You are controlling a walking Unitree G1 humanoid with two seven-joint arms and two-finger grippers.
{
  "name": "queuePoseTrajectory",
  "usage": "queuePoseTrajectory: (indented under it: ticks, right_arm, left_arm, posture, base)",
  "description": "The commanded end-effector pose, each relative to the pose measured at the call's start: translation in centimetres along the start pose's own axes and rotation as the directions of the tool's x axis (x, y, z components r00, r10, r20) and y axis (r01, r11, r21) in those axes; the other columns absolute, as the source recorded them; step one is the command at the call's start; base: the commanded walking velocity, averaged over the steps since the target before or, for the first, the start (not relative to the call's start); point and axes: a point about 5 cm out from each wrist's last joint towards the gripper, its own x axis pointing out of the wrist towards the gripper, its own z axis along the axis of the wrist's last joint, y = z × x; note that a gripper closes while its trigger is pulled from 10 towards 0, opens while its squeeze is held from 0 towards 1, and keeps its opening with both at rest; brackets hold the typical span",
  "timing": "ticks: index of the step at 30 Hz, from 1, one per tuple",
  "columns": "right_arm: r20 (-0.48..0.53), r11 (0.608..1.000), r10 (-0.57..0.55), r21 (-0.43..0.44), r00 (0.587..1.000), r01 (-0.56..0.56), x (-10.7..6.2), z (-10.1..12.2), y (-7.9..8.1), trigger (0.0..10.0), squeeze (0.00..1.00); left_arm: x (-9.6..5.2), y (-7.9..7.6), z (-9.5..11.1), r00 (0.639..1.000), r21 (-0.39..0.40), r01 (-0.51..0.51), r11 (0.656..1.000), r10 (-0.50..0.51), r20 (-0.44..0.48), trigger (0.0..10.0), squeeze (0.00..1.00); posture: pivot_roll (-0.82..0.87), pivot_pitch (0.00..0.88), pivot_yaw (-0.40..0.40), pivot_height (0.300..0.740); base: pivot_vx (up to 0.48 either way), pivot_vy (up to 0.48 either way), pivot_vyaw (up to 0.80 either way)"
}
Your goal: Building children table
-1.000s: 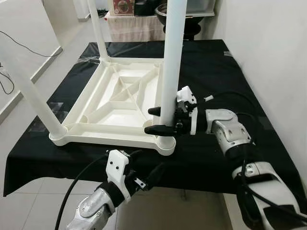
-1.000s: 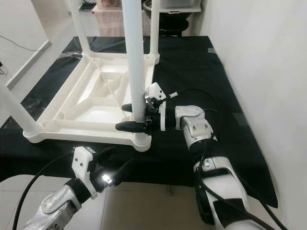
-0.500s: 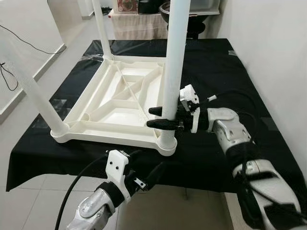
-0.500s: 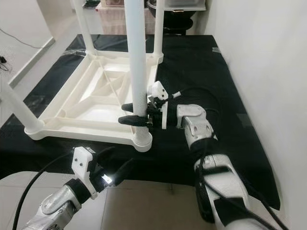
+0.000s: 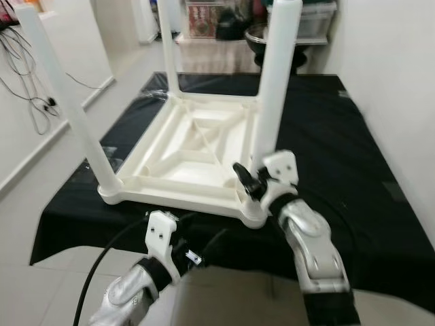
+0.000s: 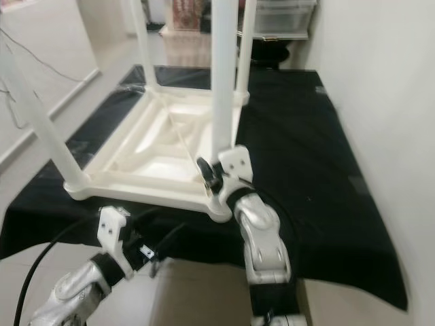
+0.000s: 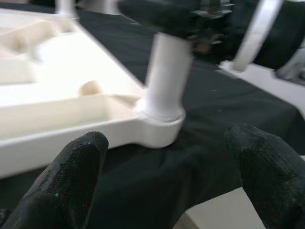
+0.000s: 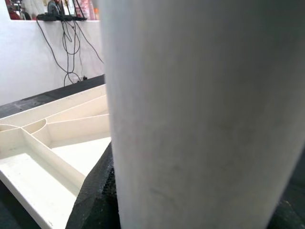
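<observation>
We find the upturned white plastic children's table resting on the black-draped surface, the right gripper clamped on its near upright white leg, the left gripper spread open below the edge.

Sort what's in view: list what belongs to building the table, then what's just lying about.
Job in hand:
- upside-down white tabletop
- near corner leg, held by the right gripper
- three other legs, upright in their corners
- left gripper, open, below the table edge

Lying about:
- black cloth
- storage bin
- wall cables
</observation>
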Motion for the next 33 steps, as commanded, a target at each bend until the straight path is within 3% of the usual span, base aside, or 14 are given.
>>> queuePoseTrajectory:
  ticks: [1,3,4,8,11,12,13,24,26,27,29,30,33]
  right_arm:
    - [-0.204,0.999,-0.046,0.001,0.978,0.048,-0.8,-4.3,-0.4,10.0,0.00]
    - [-0.182,0.999,-0.044,0.014,0.982,0.047,-0.5,-3.8,-0.4,10.0,0.00]
    - [-0.158,0.998,-0.038,0.037,0.987,0.045,-0.4,-3.2,-0.3,10.0,1.00]
    - [-0.087,0.991,0.094,0.108,0.992,-0.084,0.1,-1.8,-0.5,10.0,1.00]
    - [-0.072,0.986,0.142,0.093,0.987,-0.135,0.2,-1.3,-1.1,10.0,1.00]
    - [-0.074,0.985,0.161,0.081,0.984,-0.155,0.4,-1.1,-1.5,10.0,0.94]
    - [-0.076,0.983,0.174,0.066,0.982,-0.169,0.5,-1.0,-1.9,10.0,0.00]
    - [-0.098,0.950,0.310,-0.013,0.946,-0.312,0.0,-0.8,-3.2,10.0,0.00]
    - [-0.123,0.992,0.121,-0.004,0.985,-0.123,-0.3,-1.4,-5.5,10.0,0.00]
    - [-0.123,0.992,0.121,-0.004,0.985,-0.123,-0.3,-1.4,-5.5,10.0,0.00]
    - [-0.118,0.998,-0.001,0.064,0.993,0.008,-0.7,-1.7,-6.7,10.0,0.00]
    - [-0.118,0.998,-0.001,0.064,0.993,0.008,-0.7,-1.7,-6.7,10.0,0.00]
    - [-0.105,0.990,0.072,0.131,0.992,-0.058,-1.8,-2.4,-4.7,10.0,0.00]
  left_arm:
    - [-0.4,0.3,-0.6,0.999,0.001,-0.012,1.000,0.012,-0.034,10.0,0.00]
    - [-0.5,0.4,-0.6,0.999,0.005,-0.027,1.000,0.027,-0.032,10.0,0.00]
    - [-0.5,0.5,-0.6,0.999,0.009,-0.036,0.999,0.036,-0.031,10.0,0.00]
    - [-0.5,0.5,-0.6,0.999,0.015,-0.040,0.999,0.040,-0.029,10.0,0.00]
    - [-0.5,0.5,-0.7,0.999,0.014,-0.038,0.999,0.038,-0.029,10.0,0.00]
    - [-0.4,0.4,-0.7,0.999,0.014,-0.035,0.999,0.035,-0.029,10.0,0.00]
    - [-0.4,0.4,-0.7,0.999,0.013,-0.032,0.999,0.033,-0.029,10.0,0.00]
    - [-0.4,0.2,-0.8,0.999,0.010,-0.036,0.999,0.037,-0.026,10.0,0.00]
    - [-0.5,0.2,-0.8,0.999,0.008,-0.040,0.999,0.040,-0.024,10.0,0.00]
    - [-0.5,0.2,-0.8,0.999,0.008,-0.040,0.999,0.040,-0.024,10.0,0.00]
    - [-0.6,0.2,-0.9,0.999,0.007,-0.036,0.999,0.036,-0.026,10.0,0.00]
    - [-0.6,0.2,-0.9,0.999,0.007,-0.036,0.999,0.036,-0.026,10.0,0.00]
    - [-0.6,0.3,-0.9,0.999,0.012,-0.028,1.000,0.029,-0.031,10.0,0.00]
  posture:
    - [-0.03,0.119,0.021,0.740]
    - [-0.02,0.116,0.018,0.740]
    - [-0.02,0.114,0.015,0.740]
    - [-0.02,0.107,0.012,0.740]
    - [-0.02,0.107,0.010,0.740]
    - [-0.02,0.107,0.010,0.740]
    - [-0.01,0.108,0.006,0.740]
    - [-0.01,0.109,-0.007,0.740]
    - [-0.02,0.109,-0.005,0.740]
    - [-0.02,0.109,-0.005,0.740]
    - [-0.02,0.107,0.001,0.740]
    - [-0.02,0.107,0.001,0.740]
    - [-0.03,0.106,0.006,0.740]
  base:
    - [0.000,0.000,0.00]
    - [0.000,0.000,0.00]
    - [0.000,0.000,0.00]
    - [0.000,0.000,0.00]
    - [0.000,0.000,0.00]
    - [0.000,0.000,0.00]
    - [0.000,0.000,0.00]
    - [0.000,0.000,0.00]
    - [0.000,0.000,0.00]
    - [0.000,0.000,0.00]
    - [0.000,0.000,0.00]
    - [0.000,0.000,0.00]
    - [0.000,0.000,0.00]
